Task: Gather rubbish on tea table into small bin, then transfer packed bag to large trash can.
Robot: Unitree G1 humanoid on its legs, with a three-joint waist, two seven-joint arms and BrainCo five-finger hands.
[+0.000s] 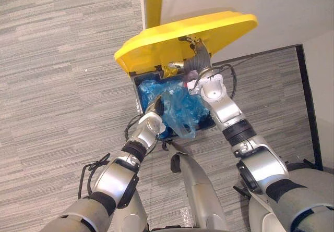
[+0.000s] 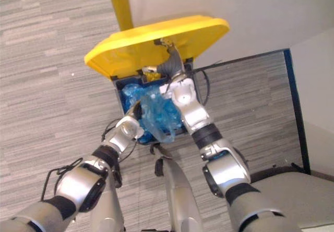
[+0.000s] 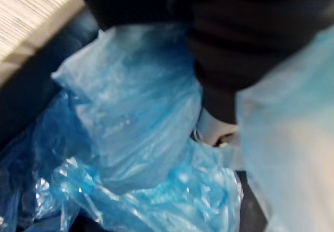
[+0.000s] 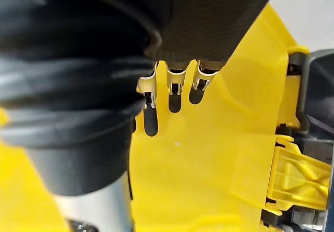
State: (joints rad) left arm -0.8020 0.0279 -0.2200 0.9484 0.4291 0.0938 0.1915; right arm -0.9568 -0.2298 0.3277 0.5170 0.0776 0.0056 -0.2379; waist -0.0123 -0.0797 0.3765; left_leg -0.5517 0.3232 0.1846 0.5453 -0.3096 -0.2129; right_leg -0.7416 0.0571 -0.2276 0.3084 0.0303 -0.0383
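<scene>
**Blue bag [image 1: 180, 107] sits in the mouth of the big trash can [image 1: 136, 88]**

Crumpled and see-through, the blue bag fills most of the opening of the dark-walled trash can. A loose tail of plastic drapes over the rim on the robot's side and hangs down the front wall. More blue plastic lies bunched below it inside the can, and from where I stand I cannot tell where the packed bag ends and the lining begins.

The yellow lid [image 1: 172, 36] is swung up and back, tilted over the far side of the can. The right hand [image 1: 194, 55] reaches across the opening and up to it. In the right wrist view its fingers [image 4: 175, 94] are straight and side by side, laid flat against the lid's yellow underside. They are curled round nothing. The lid's yellow hinge [image 4: 292, 174] shows just beside them, against the grey edge of the can.

The left hand [image 1: 153, 109] is at the near left corner of the can, pressed right up against the bag. In the left wrist view blue plastic [image 3: 135, 117] crowds round the hand's dark cover. Whether the hand is clamped on the bag or only lies against it, I cannot tell.

The can stands on grey striped carpet [image 1: 62, 86], close to a pale wall [image 1: 235, 2].
</scene>
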